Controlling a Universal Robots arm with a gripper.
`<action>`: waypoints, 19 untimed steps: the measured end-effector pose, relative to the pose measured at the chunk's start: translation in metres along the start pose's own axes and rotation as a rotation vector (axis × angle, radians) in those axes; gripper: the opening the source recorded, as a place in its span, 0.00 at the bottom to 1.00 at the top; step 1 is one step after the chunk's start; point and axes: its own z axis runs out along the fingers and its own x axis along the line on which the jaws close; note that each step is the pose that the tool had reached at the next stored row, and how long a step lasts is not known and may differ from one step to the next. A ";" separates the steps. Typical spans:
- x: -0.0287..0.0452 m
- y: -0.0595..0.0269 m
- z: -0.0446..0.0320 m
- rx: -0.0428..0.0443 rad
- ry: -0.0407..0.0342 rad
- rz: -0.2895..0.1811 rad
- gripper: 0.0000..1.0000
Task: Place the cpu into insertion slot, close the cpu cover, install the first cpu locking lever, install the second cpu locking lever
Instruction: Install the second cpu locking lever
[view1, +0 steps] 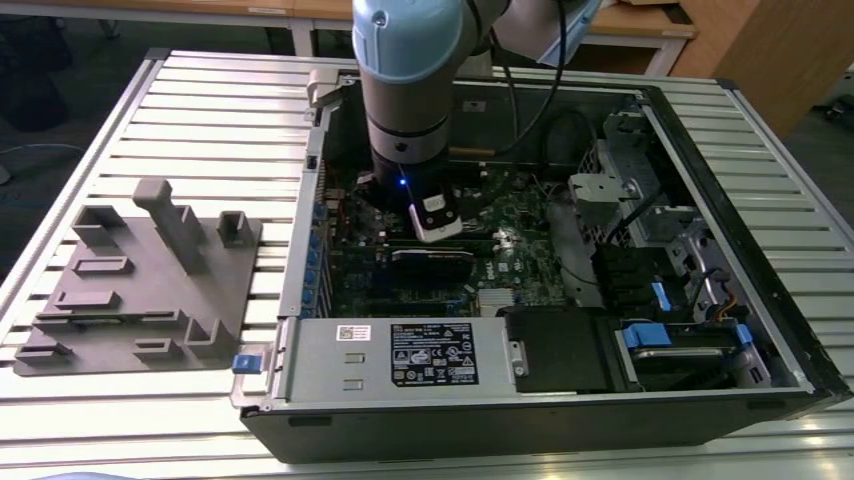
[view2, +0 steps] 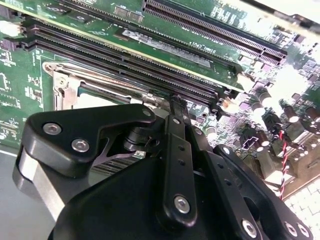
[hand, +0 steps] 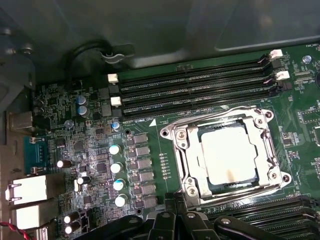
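While the grey-blue robot arm (view1: 407, 100) reaches down into the open black computer case (view1: 747, 300), its black gripper (view2: 176, 100) sits low over the green motherboard (hand: 75, 150), right by the CPU socket. Finger state: can't tell from these views; the linkage in the second wrist view looks drawn together at the tip, but nothing is visibly held between the fingers.

The small flat square cpu (hand: 227, 152) w/ pale silvery top lies inside the socket, flat, in the first wrist view. The thin silvery metal cpu cover (hand: 186, 150) frame lies down around it, chip showing thru the window in its middle. Whether the levers are latched I can't tell.

Black memory slots (hand: 195, 87) run just beside the socket; a 2nd set lies on its other side, nearer the gripper. Small silver-topped capacitors (hand: 117, 167) stand in a row near the socket.

On the exterior view's left, a grey plastic fixture tray (view1: 140, 290) rests on the slatted white table (view1: 214, 100), well apart from the arm. A grey box w/ a white label (view1: 400, 355) fills the left part of the case's near edge.
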 end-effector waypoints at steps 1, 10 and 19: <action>0.0001 0.0002 -0.0002 0.0001 0.0000 0.000 0.11; -0.0015 0.0050 -0.0145 0.0010 -0.0003 0.000 0.11; -0.0306 0.0191 -0.0104 0.0014 -0.0003 0.000 0.11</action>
